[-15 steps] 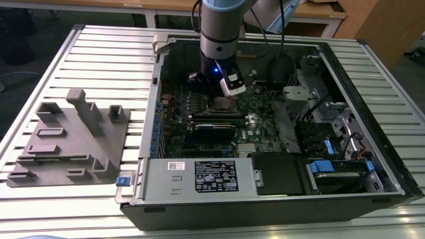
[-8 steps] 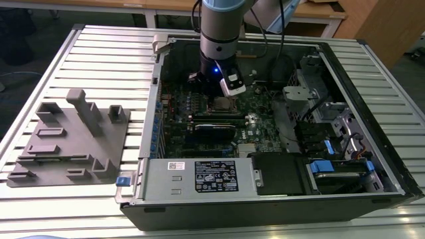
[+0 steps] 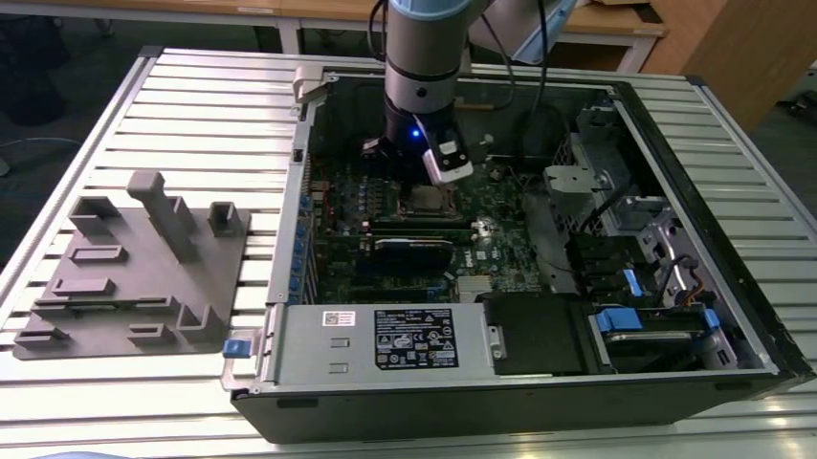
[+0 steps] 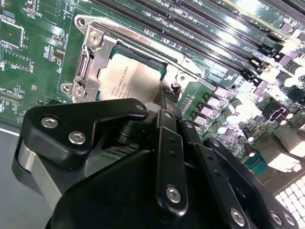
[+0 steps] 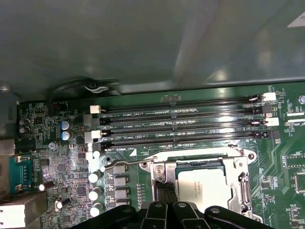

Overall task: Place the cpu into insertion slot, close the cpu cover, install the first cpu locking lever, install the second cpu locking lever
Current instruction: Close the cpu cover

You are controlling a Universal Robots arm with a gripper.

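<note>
Claw (image 4: 167,98) clenched, tips at cpu cover (image 4: 88,59) rim | cpu (image 4: 126,78) partly hidden behind it

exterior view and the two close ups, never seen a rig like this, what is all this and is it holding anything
The exterior view looks down on a robot arm reaching into an open computer case lying on a slatted metal table. A grey fixture block sits beside it, at the exterior view's left. Both wrist views come from cameras riding on the arm, looking past its black gripper at the green motherboard. The cpu lies in the insertion slot with the cpu cover down around it. The gripper is at the socket's edge, beside a thin locking lever; it isn't holding anything.
</note>
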